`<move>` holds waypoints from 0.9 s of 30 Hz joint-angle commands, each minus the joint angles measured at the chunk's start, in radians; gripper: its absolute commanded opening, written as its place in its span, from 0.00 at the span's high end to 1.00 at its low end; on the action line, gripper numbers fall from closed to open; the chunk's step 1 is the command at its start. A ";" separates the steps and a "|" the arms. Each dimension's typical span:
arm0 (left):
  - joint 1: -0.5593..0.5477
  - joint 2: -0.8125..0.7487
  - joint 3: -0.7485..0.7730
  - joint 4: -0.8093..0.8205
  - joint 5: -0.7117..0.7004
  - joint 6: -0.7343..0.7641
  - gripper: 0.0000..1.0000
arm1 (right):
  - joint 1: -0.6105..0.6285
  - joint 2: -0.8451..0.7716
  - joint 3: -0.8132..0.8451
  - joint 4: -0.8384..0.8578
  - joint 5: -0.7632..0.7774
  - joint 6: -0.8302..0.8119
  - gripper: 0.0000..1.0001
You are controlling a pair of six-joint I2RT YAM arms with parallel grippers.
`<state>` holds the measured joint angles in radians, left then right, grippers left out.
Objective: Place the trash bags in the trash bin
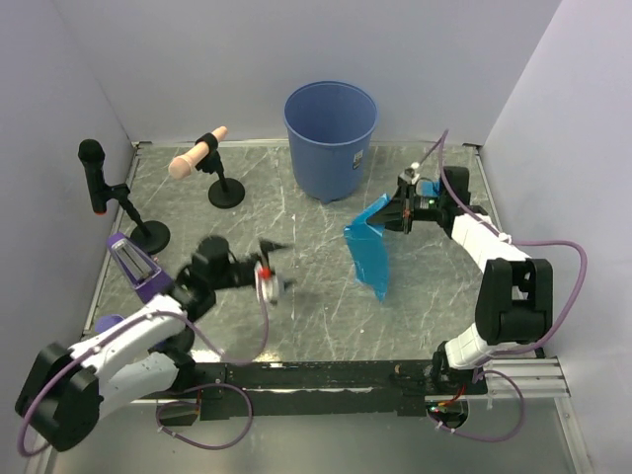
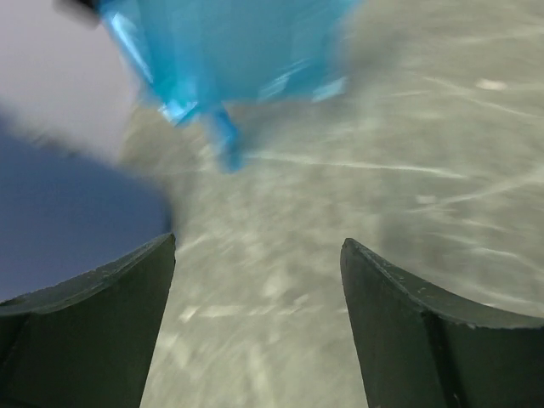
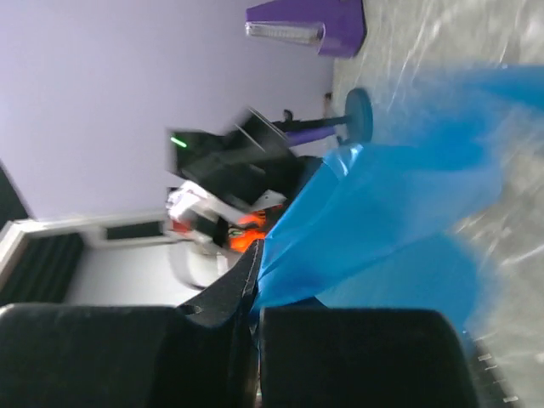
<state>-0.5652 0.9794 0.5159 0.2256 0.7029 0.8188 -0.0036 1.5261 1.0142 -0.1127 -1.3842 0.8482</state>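
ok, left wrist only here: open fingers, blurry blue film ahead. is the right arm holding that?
Observer: Yes. The right fingers are shut on the trash bag, which hangs below them.
Operator: Bin position?
Observer: The trash bin stands upright at the far side of the table, left of the bag, not under it.
Operator: Am I close?
Observer: No. From above, the left fingers sit clearly apart from the bag, on its left.
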 commanded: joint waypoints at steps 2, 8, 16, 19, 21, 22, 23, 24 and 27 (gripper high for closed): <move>-0.114 0.131 -0.128 0.559 0.130 0.131 0.18 | -0.025 0.043 -0.040 -0.027 0.017 0.178 1.00; -0.243 0.529 -0.152 1.174 -0.011 0.068 0.17 | -0.030 0.100 -0.008 -0.073 0.057 0.236 1.00; -0.355 0.880 0.015 1.473 -0.419 -0.093 0.16 | -0.029 0.091 0.076 -0.145 0.094 0.207 1.00; -0.338 0.753 0.073 1.172 -0.448 -0.406 0.18 | -0.030 0.071 0.066 -0.122 0.105 0.196 1.00; -0.293 0.661 0.169 0.824 -0.398 -0.676 0.22 | -0.029 0.059 0.050 -0.055 0.091 0.157 1.00; -0.251 0.638 0.212 0.698 -0.355 -0.804 0.25 | -0.030 0.051 0.046 -0.013 0.074 0.113 1.00; -0.214 0.631 0.246 0.631 -0.277 -0.937 0.27 | -0.032 0.045 0.041 0.026 0.051 0.076 1.00; -0.190 0.627 0.254 0.617 -0.178 -1.027 0.28 | -0.033 0.037 0.038 0.069 0.033 0.048 1.00; -0.154 0.608 0.223 0.652 -0.059 -1.227 0.26 | -0.033 0.022 0.035 0.163 -0.001 0.048 1.00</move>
<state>-0.7704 1.6238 0.7589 0.9806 0.4412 0.0605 -0.0307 1.6203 1.0496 -0.1200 -1.3151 0.9516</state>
